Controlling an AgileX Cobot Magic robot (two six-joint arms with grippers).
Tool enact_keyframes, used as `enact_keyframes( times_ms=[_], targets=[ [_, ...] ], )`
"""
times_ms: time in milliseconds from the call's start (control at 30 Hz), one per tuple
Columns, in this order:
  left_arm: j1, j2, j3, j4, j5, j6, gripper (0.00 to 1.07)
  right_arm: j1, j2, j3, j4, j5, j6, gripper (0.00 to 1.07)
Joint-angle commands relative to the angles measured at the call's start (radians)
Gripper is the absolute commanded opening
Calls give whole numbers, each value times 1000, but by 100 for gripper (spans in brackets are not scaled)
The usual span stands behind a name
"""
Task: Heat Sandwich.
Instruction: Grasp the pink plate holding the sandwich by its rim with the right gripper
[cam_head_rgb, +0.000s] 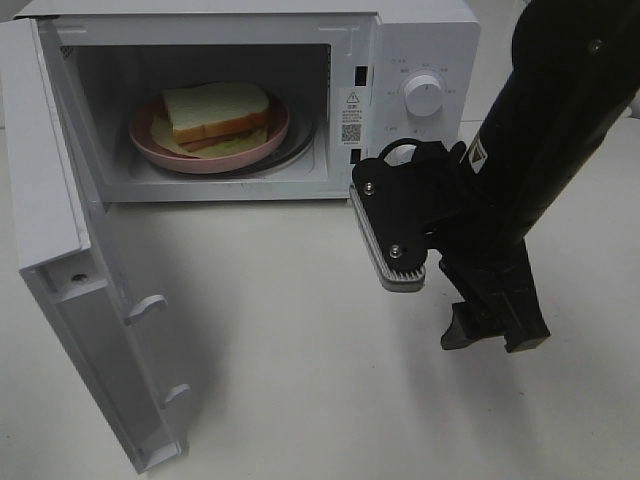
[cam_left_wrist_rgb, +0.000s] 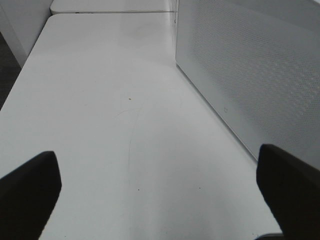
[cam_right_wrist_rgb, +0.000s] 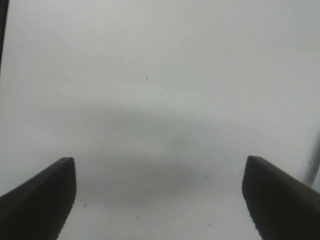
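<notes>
**Exterior high view.** The sandwich (cam_head_rgb: 215, 110) is lying on the pink plate (cam_head_rgb: 150, 145) inside the open microwave (cam_head_rgb: 420, 40), upper left of the frame. The door (cam_head_rgb: 60, 200) is hanging wide along the left edge. The right gripper (cam_head_rgb: 435, 305), centre right, is hovering over the surface (cam_head_rgb: 300, 330), fingers (cam_head_rgb: 390, 240) released and empty.

**Left wrist view.** The left gripper (cam_left_wrist_rgb: 157, 155) is showing its fingers spread, grasping nothing, beside a perforated white panel (cam_left_wrist_rgb: 250, 75) at the right.

**Right wrist view.** Parted fingers are framing bare surface.

Taking out the plate with the sandwich is likely the step in hand. It is best done by drawing the plate out slowly and level by its rim.
</notes>
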Motion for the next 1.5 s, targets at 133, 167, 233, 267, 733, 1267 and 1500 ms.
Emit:
enact_keyframes(
  times_ms=[133,167,233,267,733,1267,1500],
  targets=[
    [0,-17,3,-7,-13,-1,100,29,-3,-41,-126,-10,82,94],
    [0,-17,3,-7,-13,-1,100,39,4,-66,-151,-14,93,94],
    [0,-17,3,-7,-13,-1,100,44,10,-80,-166,-18,102,93],
    [0,-17,3,-7,-13,-1,100,50,17,-94,-177,-25,113,93],
    [0,-17,3,-7,-13,-1,100,84,149,-253,-222,-119,122,91],
    [0,-17,3,-7,-13,-1,100,84,328,-438,-229,-249,126,88],
    [0,-17,3,-7,-13,-1,100,84,410,-523,-228,-272,130,88]
  ],
)
